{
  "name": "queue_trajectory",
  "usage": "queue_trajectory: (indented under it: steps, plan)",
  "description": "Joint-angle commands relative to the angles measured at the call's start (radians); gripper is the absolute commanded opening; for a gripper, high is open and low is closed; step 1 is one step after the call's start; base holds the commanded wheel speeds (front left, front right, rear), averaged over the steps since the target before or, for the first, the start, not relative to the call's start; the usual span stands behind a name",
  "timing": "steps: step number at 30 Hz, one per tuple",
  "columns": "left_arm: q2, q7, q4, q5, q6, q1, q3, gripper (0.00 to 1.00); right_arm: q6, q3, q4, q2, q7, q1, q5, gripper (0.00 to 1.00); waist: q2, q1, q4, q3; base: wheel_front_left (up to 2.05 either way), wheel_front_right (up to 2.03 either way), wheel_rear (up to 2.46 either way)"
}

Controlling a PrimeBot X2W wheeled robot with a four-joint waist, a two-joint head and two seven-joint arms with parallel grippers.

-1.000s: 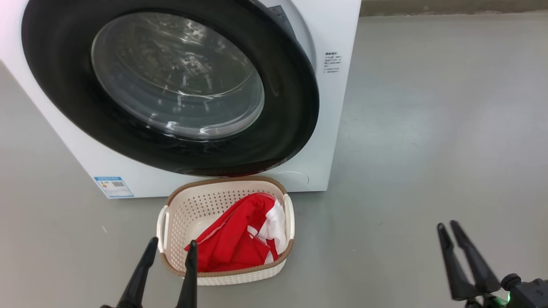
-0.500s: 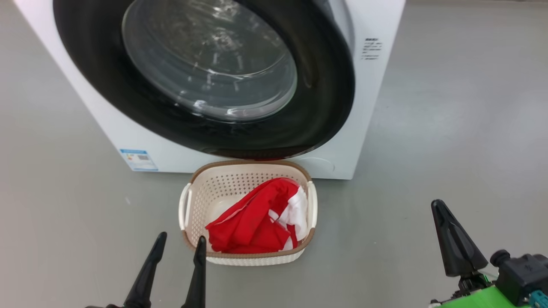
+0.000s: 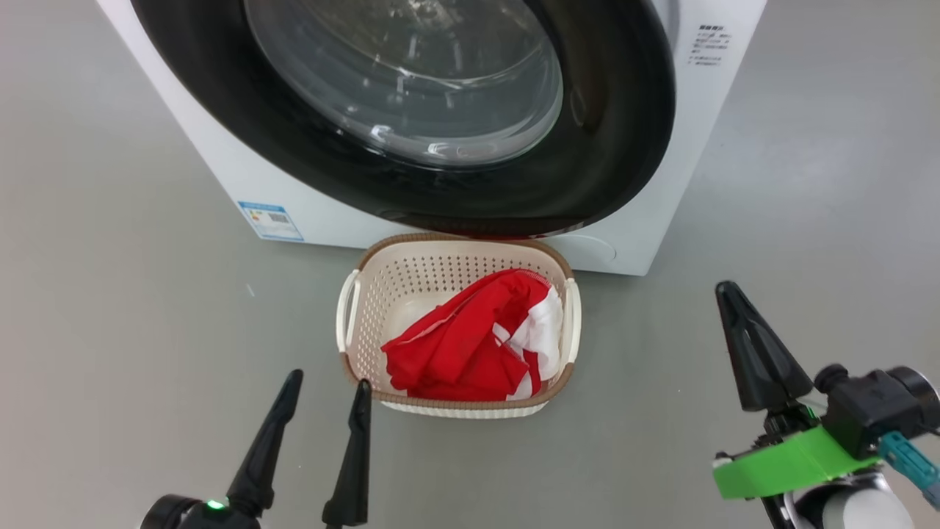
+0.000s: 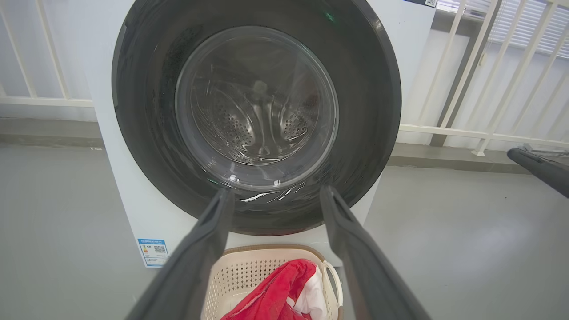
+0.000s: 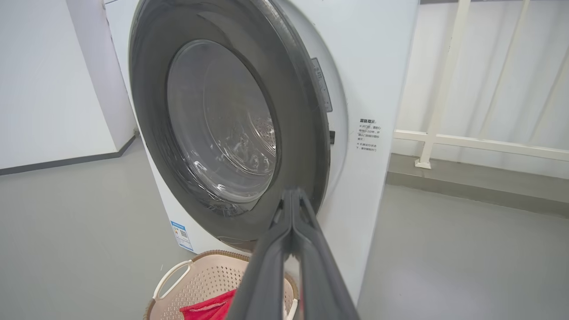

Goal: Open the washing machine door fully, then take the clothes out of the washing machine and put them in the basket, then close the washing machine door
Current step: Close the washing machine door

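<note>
Below the door — clothes in the basket.

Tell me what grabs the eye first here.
The big black door with its glass window looms across the top of the head view. Below it sits a cream basket holding red and white clothes. The left gripper hangs open by the basket's near left corner, the right gripper shut off to the right.

the blue label and print on the washing machine are illegible.
</note>
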Motion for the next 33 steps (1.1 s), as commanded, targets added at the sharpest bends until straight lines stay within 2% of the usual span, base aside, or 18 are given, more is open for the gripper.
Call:
queue_trajectory:
  steps: [1, 17, 33]
  plan:
    - [0.008, -0.009, -0.022, 0.009, -0.004, -0.035, 0.038, 1.00, 0.005, 0.027, -0.020, -0.012, 0.000, -0.041, -0.012, 0.00, 0.0000, 0.0000, 0.014, 0.019, 0.00, 0.00, 0.00]
    - [-0.048, -0.009, -0.015, 0.044, -0.048, -0.089, 0.046, 1.00, 0.005, 0.102, 0.160, -0.012, -0.024, -0.343, -0.047, 0.00, 0.0000, 0.0000, 0.055, 0.129, 0.00, 0.00, 0.00]
    - [-0.090, -0.009, -0.003, 0.080, -0.091, -0.117, 0.055, 1.00, 0.005, 0.058, 0.333, -0.059, -0.069, -0.591, -0.045, 0.00, 0.0000, 0.0000, 0.093, 0.202, 0.00, 0.00, 0.00]
